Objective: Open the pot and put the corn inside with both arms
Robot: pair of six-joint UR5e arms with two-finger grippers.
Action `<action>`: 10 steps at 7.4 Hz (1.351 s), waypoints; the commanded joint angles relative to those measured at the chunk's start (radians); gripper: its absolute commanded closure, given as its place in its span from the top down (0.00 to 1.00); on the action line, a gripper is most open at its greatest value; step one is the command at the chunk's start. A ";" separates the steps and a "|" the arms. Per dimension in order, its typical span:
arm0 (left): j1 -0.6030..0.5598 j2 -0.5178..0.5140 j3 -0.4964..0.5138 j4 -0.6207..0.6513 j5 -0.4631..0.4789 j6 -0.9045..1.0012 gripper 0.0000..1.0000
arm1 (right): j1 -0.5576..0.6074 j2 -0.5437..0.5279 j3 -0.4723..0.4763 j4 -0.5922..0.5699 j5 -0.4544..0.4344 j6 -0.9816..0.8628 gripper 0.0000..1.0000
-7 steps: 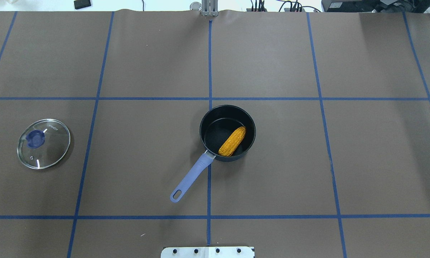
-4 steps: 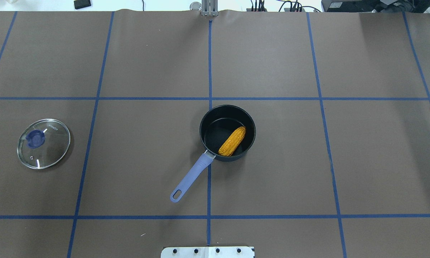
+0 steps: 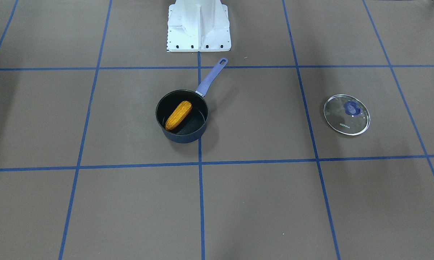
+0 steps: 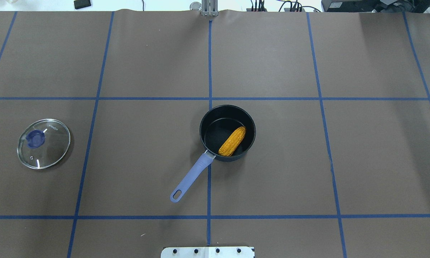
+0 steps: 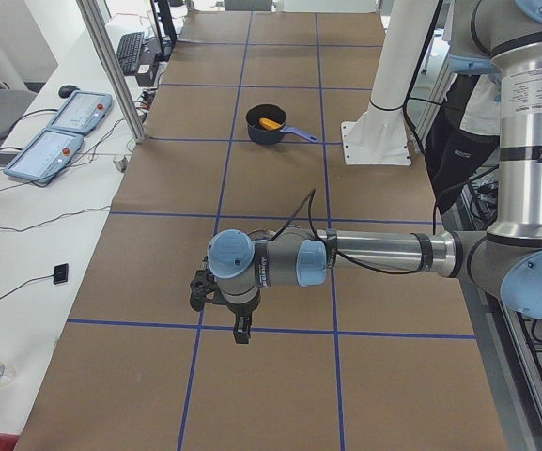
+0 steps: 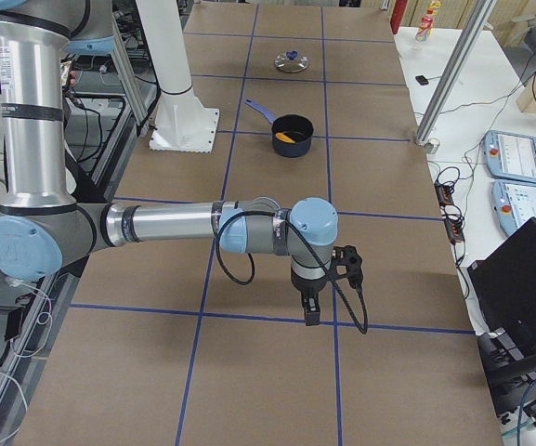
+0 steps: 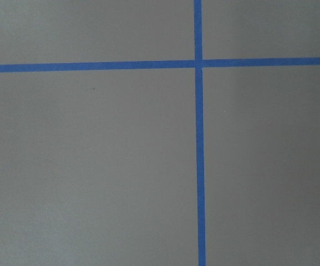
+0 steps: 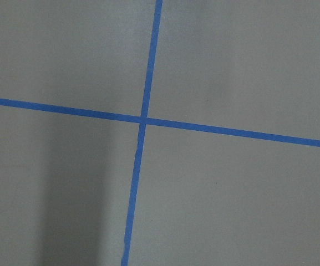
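The dark pot (image 4: 215,134) stands open at the table's middle, its lilac handle (image 4: 191,176) pointing toward the robot. The orange-yellow corn (image 4: 232,141) lies inside it, leaning on the wall; it also shows in the front view (image 3: 178,115). The glass lid (image 4: 44,143) with a blue knob lies flat far to the left. Neither gripper shows in the overhead or front views. The left gripper (image 5: 240,329) and right gripper (image 6: 310,311) hang over bare table beyond its ends, far from the pot. I cannot tell whether they are open or shut.
The white base pedestal (image 3: 198,25) stands behind the pot. Blue tape lines grid the brown table cover. Control pendants (image 5: 59,132) and a metal post (image 5: 111,66) sit along the far side. Both wrist views show only cover and tape, save for the lid's edge at the right of the left one.
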 commanded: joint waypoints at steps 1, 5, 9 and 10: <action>-0.001 0.001 -0.003 0.001 0.000 -0.001 0.99 | -0.008 0.000 -0.004 0.000 0.000 0.001 1.00; -0.001 0.013 -0.003 0.001 0.000 -0.001 0.99 | -0.036 0.002 -0.004 0.002 0.002 0.001 1.00; -0.003 0.019 -0.003 0.001 0.000 -0.001 0.99 | -0.045 0.002 -0.006 0.002 0.000 0.001 1.00; -0.003 0.021 -0.003 0.001 0.000 0.001 0.99 | -0.046 0.002 -0.006 0.002 0.000 0.001 1.00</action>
